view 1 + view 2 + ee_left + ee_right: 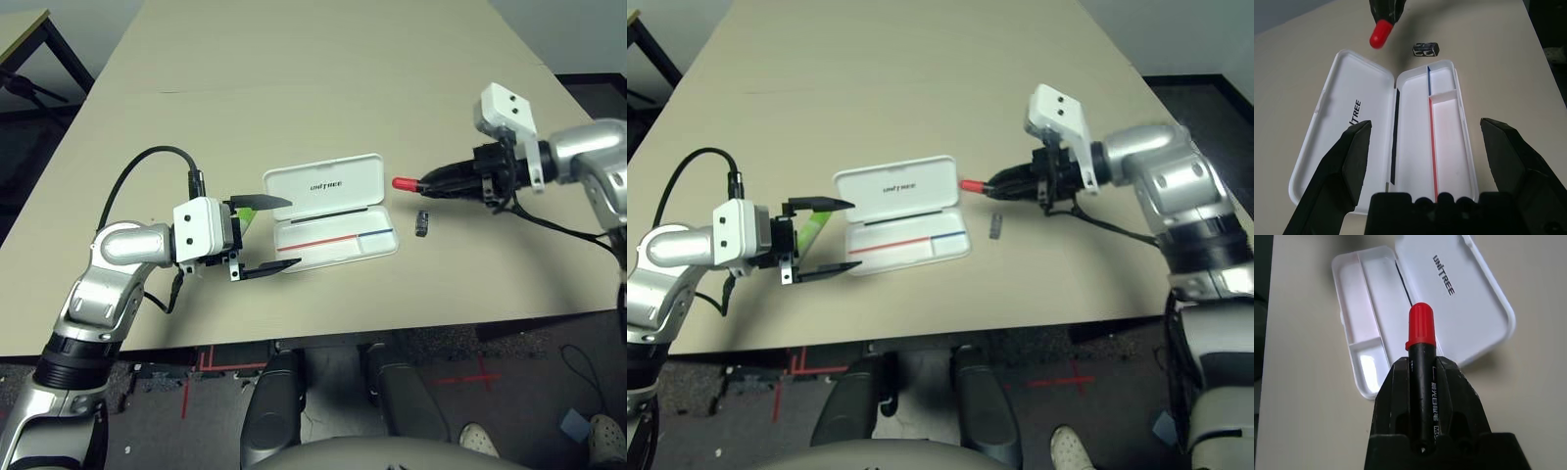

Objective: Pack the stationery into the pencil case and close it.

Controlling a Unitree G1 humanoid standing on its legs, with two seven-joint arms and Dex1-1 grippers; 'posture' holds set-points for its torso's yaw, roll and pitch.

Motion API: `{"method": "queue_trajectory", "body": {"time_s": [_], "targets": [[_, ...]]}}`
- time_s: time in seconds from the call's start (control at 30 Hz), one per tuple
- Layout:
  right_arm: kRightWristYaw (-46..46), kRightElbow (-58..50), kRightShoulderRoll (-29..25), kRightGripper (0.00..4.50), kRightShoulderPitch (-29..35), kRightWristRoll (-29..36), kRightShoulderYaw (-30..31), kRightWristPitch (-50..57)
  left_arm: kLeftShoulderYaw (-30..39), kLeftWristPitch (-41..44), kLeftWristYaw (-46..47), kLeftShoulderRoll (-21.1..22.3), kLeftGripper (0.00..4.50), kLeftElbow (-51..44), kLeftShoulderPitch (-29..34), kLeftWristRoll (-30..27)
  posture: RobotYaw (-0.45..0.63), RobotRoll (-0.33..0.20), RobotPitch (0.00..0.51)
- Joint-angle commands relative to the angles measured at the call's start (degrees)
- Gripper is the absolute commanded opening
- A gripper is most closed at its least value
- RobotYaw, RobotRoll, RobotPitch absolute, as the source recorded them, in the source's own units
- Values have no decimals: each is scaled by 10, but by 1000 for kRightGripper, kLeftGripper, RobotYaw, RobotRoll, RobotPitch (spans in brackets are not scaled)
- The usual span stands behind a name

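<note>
Right wrist view: right end effector [1422, 382] clamps the marker [1421, 362]; held lengthwise, it could snag the pencil case [1400, 318] rim. Left end effector [263, 235] gapes empty.

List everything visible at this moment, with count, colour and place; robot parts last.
pencil case: one, white, open flat mid-table, its tray holding nothing.
marker: one, black body with red cap, held off the case's right end, cap toward the case.
small metallic piece: one, dark grey, on the table right of the case.
green stick: one, light green, on the table left of the case.
table: one, beige.
left gripper: black, open at the case's left end.
right gripper: black, shut on the marker.
</note>
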Motion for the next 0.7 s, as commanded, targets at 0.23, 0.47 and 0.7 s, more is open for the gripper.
{"method": "queue_trajectory", "body": {"time_s": [0.23,0.47,0.7], "targets": [[13,109,107,533,-46,-61,25,-89,2,-2,16,6,4500,-24,19,9,64,0,152],[-3,140,161,533,-40,-93,36,-132,5,3,29,10,4500,-39,34,10,84,0,158],[-20,156,193,533,-23,-118,39,-163,4,7,37,12,4500,-45,37,10,91,0,160]]}}
